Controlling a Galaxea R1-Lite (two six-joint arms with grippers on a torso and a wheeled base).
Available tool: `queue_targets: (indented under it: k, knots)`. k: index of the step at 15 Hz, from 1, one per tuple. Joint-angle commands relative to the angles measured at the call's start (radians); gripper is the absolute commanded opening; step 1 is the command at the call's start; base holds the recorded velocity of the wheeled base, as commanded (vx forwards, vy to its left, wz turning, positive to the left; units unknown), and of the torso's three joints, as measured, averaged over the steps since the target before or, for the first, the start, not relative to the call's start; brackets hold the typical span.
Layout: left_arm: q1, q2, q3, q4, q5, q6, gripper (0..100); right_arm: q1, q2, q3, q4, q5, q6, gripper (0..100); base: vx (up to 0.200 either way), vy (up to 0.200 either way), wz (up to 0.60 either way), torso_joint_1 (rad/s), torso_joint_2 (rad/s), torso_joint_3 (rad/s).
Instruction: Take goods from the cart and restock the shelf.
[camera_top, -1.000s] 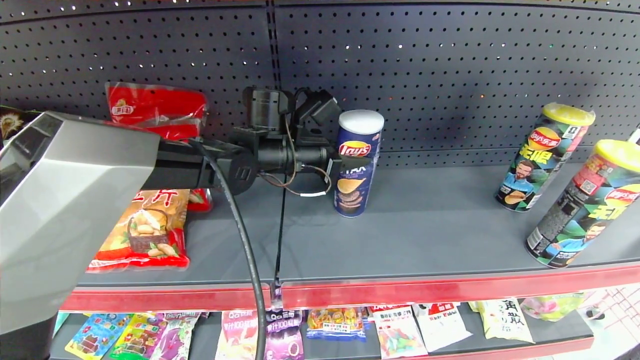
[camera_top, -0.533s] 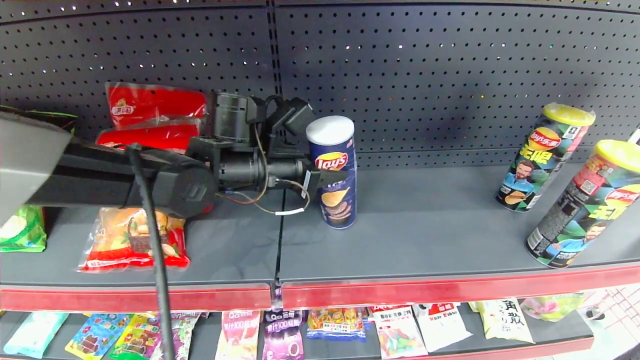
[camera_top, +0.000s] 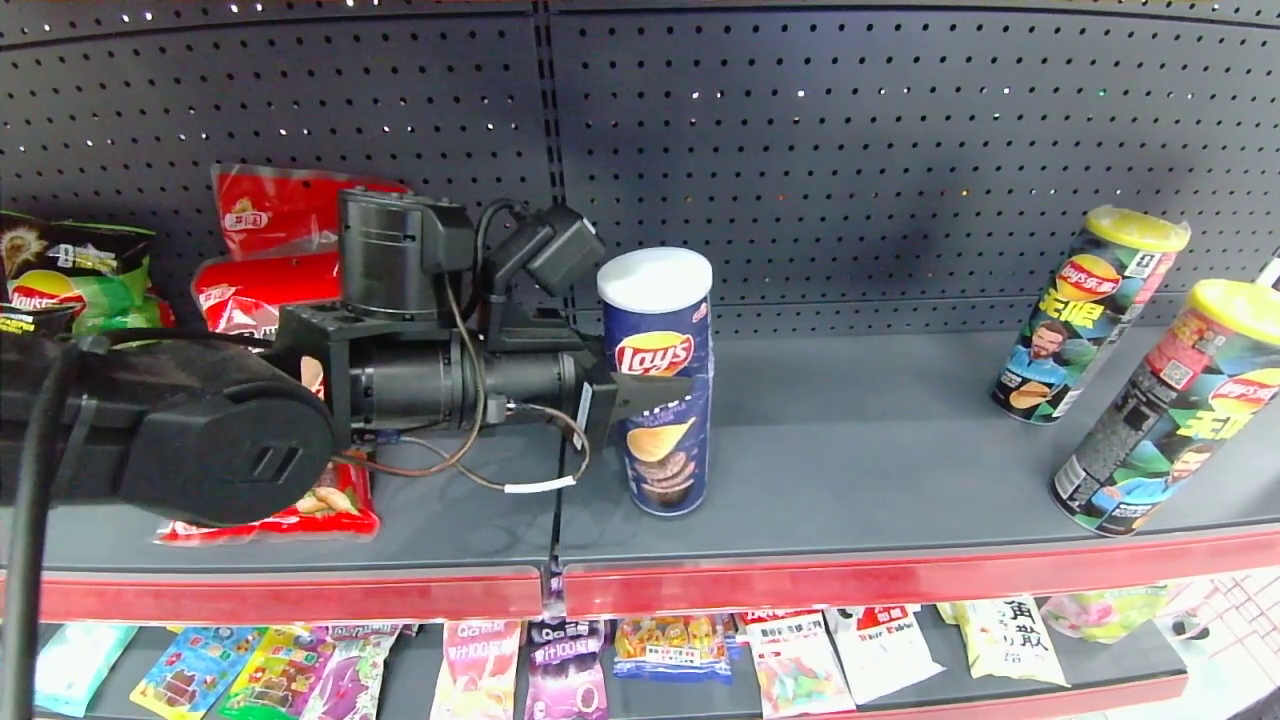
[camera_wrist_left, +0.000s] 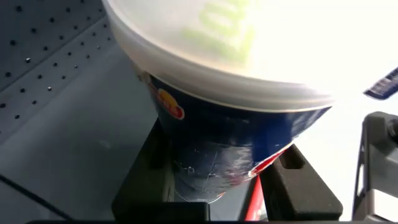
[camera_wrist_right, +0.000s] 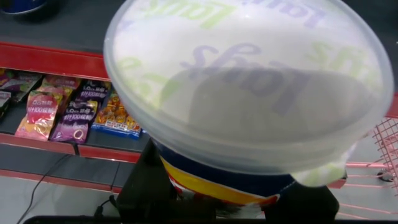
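Observation:
A blue chips can (camera_top: 655, 380) with a white lid stands upright over the grey shelf board (camera_top: 850, 470), near its red front edge. My left gripper (camera_top: 640, 392) is shut on the can's middle, reaching in from the left. In the left wrist view the same can (camera_wrist_left: 217, 137) sits between the black fingers (camera_wrist_left: 146, 180). Whether its base touches the board I cannot tell. My right gripper (camera_wrist_right: 224, 199) is shut on a second chips can (camera_wrist_right: 249, 81) with a translucent white lid, held in front of the shelf's red edge (camera_wrist_right: 50, 59).
Two yellow-lidded cans (camera_top: 1090, 310) (camera_top: 1170, 400) lean at the shelf's right end, with bare board between them and the blue can. Red snack bags (camera_top: 270, 210), a peanut bag (camera_top: 330, 505) and a green chip bag (camera_top: 70, 280) lie left. Packets (camera_top: 660, 650) fill the lower shelf.
My left arm has drawn back toward the shelf's front and left, bringing the blue can with it from near the pegboard to near the red edge.

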Motion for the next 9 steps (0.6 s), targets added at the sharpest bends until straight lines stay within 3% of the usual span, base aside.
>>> queue_targets:
  k: [1, 9]
  knots:
    - [-0.009, -0.017, 0.030, -0.014, 0.001, 0.000, 0, 0.000, -0.002, -0.002, 0.000, 0.000, 0.000, 0, 0.000, 0.000, 0.00, 0.000, 0.00, 0.000]
    - [-0.019, -0.028, 0.049, -0.018, 0.030, -0.002, 0, 0.000, -0.001, -0.001, 0.000, 0.000, 0.000, 0, 0.000, 0.000, 0.00, 0.000, 0.00, 0.000]
